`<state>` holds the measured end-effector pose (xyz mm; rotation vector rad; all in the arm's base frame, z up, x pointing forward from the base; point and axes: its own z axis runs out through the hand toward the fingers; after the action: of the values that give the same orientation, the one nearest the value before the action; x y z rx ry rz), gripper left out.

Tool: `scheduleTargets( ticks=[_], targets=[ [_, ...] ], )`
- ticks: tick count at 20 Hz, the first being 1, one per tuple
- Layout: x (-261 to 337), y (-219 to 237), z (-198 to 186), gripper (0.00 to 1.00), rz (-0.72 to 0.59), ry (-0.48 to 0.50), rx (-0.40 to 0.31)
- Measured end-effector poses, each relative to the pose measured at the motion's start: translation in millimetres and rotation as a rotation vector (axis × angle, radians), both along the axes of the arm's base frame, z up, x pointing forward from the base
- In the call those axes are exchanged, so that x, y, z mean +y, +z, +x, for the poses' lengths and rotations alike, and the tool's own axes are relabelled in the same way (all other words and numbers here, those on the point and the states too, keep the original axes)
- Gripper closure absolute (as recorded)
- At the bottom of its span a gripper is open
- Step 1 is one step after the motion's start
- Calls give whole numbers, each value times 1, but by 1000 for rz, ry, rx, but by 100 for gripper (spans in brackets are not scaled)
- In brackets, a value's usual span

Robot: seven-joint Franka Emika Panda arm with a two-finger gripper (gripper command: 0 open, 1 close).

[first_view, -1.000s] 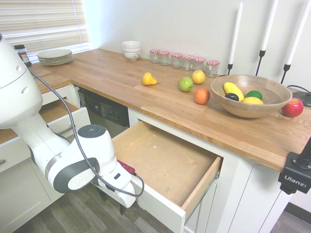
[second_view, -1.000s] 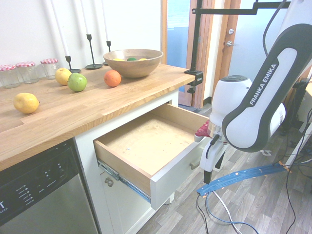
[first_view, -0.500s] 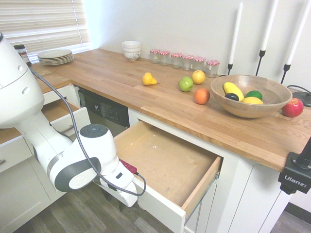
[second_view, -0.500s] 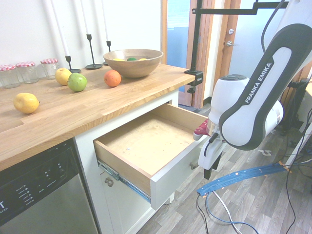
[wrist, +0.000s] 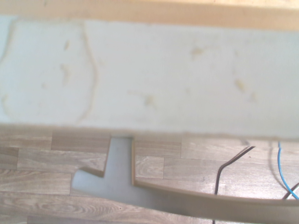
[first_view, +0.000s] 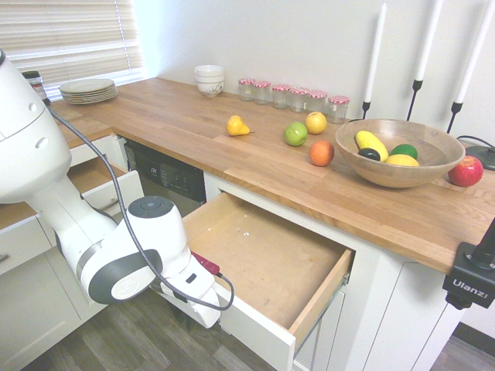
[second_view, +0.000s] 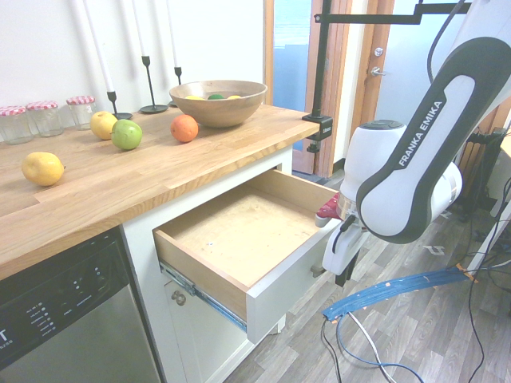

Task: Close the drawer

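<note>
Looking at the drawer (first_view: 267,259), pulled out under the wooden table (first_view: 255,154), bare-wood inside, and right down at its front with the hand (second_view: 343,277), close by the curved handle (wrist: 159,198); can't tell wide, narrow or gripping

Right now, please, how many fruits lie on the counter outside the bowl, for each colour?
Yellow: 2 (the pear and the round fruit)
Green: 1 (green fruit)
Orange: 1 (orange fruit)
Red: 1 (red fruit)
Total: 5
</note>
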<state>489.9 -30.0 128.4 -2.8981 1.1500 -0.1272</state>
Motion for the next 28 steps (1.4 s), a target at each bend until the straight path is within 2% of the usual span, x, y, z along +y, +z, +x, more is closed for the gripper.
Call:
scheduleTargets(
  ticks=[8,15,23,28],
  targets=[
    [-1,1,2,100,3,-3,-6],
    [-2,8,15,100,1,-11,-47],
    [-7,7,48,100,-2,-24,-81],
    [-16,13,79,100,-3,-33,-79]
  ],
)
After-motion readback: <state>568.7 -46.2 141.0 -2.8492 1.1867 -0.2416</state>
